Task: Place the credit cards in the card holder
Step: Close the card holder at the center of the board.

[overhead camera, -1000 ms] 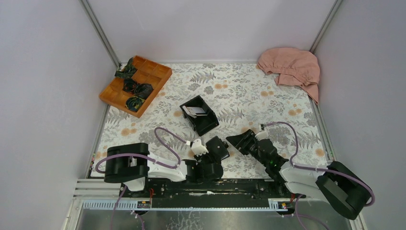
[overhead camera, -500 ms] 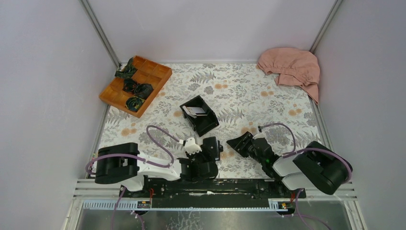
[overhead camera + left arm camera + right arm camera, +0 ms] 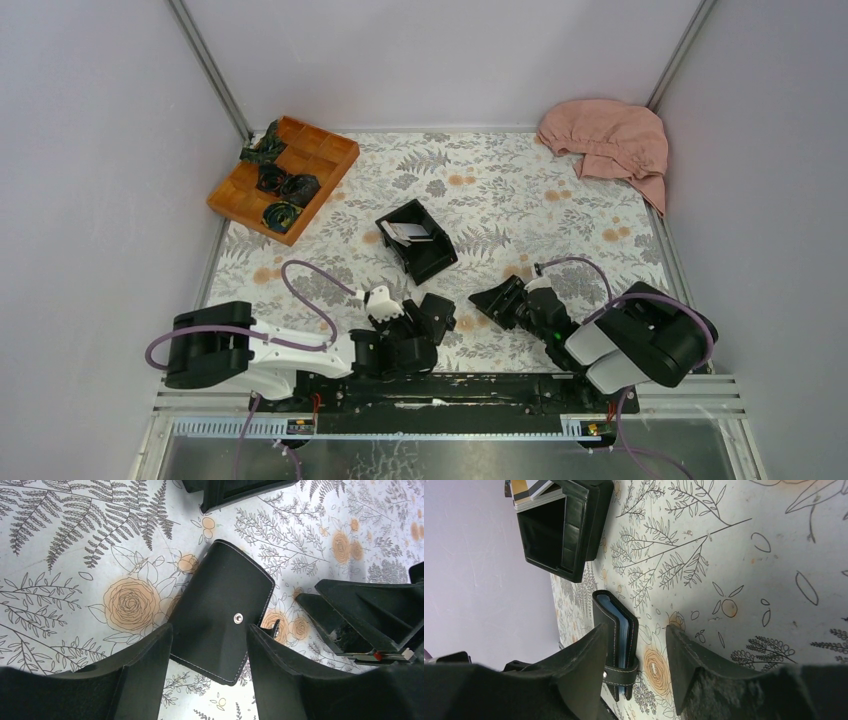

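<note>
The card holder (image 3: 220, 605) is a small black wallet lying closed on the floral cloth, with a silver snap on its face. It also shows in the top view (image 3: 438, 310). In the right wrist view it shows edge-on (image 3: 616, 625), its blue-grey pockets visible and the clasp strap across its open edge. My left gripper (image 3: 209, 630) is open, its jaws on either side of the wallet's near end. My right gripper (image 3: 636, 630) is open, low over the cloth and facing that edge. The credit cards (image 3: 531, 492) sit in the black box (image 3: 418, 243).
An orange divided tray (image 3: 283, 177) with dark bundles sits at the far left. A pink cloth (image 3: 610, 140) lies at the far right corner. Grey walls close in the sides and back. A metal rail (image 3: 450, 395) runs along the near edge.
Both arms have shifted a little. The left gripper has slid left and the card holder with it. The right gripper has come down a little, toward the cloth.
</note>
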Action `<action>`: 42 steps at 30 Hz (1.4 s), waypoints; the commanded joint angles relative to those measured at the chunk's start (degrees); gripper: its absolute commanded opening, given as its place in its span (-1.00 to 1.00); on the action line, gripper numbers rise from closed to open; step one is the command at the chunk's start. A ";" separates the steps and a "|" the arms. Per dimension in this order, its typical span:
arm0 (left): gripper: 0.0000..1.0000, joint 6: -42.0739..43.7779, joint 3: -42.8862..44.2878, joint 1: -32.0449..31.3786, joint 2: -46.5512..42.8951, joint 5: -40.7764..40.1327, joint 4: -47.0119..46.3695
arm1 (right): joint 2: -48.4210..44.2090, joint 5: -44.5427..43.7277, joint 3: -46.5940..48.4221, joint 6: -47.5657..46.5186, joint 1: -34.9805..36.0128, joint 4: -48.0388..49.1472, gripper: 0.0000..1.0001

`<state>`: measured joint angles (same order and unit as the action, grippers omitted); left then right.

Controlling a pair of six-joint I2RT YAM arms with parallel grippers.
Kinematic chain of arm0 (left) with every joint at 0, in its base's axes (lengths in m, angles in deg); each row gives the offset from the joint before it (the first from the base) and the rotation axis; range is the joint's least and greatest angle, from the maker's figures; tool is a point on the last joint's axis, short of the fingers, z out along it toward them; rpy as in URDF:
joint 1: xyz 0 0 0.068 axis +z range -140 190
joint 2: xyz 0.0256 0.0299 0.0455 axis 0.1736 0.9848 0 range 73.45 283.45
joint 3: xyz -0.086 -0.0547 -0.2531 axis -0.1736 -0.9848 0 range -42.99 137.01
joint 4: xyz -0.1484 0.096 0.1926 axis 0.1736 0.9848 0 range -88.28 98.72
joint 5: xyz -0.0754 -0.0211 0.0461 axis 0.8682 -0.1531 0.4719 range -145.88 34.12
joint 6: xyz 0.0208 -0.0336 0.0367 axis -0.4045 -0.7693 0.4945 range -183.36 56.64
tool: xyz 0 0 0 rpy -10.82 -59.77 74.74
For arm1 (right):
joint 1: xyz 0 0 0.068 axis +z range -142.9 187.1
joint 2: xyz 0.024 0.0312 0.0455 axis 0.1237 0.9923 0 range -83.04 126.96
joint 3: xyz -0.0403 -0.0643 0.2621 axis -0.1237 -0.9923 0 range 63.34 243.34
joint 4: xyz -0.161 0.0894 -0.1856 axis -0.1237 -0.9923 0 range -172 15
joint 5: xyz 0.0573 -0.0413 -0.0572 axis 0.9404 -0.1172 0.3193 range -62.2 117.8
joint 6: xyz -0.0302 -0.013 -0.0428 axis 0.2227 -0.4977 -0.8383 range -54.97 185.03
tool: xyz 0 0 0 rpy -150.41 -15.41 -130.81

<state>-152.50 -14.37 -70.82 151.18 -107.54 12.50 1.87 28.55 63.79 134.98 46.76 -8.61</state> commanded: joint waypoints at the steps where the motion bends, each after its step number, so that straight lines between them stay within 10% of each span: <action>1: 0.29 2.58 -0.37 0.36 -2.10 -2.98 2.10 | -4.15 -0.08 -2.29 -1.09 0.66 -4.90 0.09; 12: 0.29 1.68 -3.68 0.16 -1.13 -4.85 0.26 | -17.79 -5.25 -0.91 -0.95 7.27 -21.30 0.20; 42: 0.17 6.79 -9.12 0.26 3.65 -2.00 -12.48 | 11.40 -12.95 -0.04 10.99 19.91 6.79 0.10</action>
<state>-146.53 -22.35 -70.84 153.09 -111.43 -0.57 8.97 18.17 64.09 145.67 65.89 -1.16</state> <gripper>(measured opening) 0.593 0.552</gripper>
